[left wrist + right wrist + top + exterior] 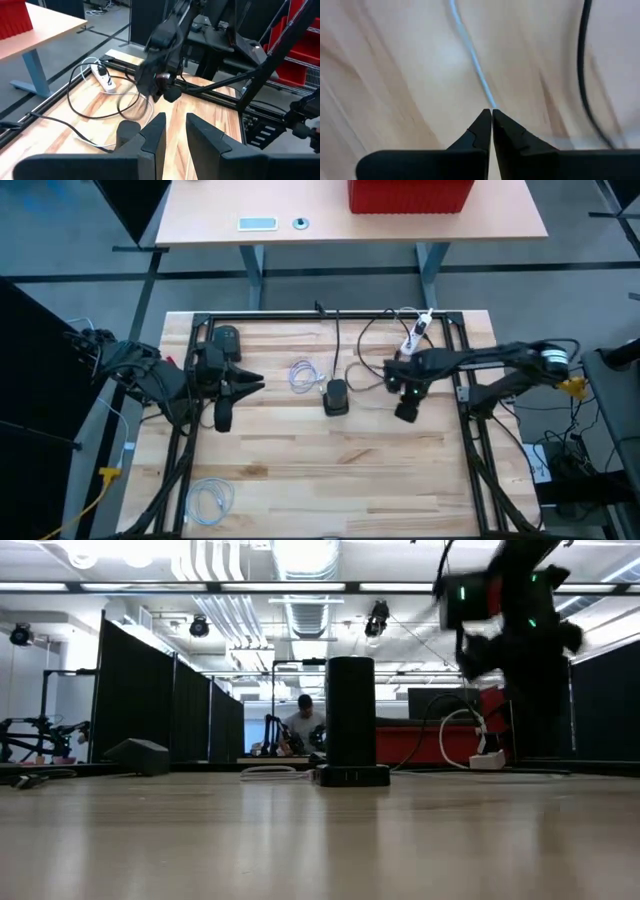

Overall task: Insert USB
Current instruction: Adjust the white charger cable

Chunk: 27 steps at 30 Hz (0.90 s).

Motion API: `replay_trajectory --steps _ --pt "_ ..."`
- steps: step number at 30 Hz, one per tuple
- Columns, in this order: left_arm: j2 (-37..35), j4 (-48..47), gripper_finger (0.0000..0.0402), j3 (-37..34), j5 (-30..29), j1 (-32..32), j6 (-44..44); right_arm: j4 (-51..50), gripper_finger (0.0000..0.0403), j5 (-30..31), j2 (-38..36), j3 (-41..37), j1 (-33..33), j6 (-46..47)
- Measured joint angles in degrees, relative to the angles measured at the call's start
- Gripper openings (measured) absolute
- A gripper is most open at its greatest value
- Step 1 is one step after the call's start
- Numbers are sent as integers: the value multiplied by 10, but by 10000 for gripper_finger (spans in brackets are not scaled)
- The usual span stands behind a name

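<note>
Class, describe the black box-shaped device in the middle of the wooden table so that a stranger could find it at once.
Start at the wooden table and look to its middle. There a black device stands upright on a flat base, between a loose coil of white cable and the right gripper. It is the only tall, dark block.

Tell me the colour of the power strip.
White power strip, with a black cord; clearest in the left wrist view.

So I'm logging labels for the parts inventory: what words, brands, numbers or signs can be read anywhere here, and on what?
None can be read in any view.
Black speaker-like device: no legible marking on its face.
White power strip: too small to show any print.
Red bin on the far desk: no visible text.
Pale flat item on that desk: too small to tell.
</note>
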Motion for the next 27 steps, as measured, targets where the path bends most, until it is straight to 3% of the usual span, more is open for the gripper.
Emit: replay_trajectory --steps 6,13,16,27 --pt "-7 -2 63 0 1 -1 -4 184 0 2 -28 -21 4 20" --pt "-14 -1 63 0 1 0 -9 278 0 9 93 -36 3 13" --pt "-15 -3 63 0 1 -1 -10 252 0 -8 126 -39 10 21" --pt "-13 -27 63 0 11 -2 -18 10 0 -16 39 -89 103 103"
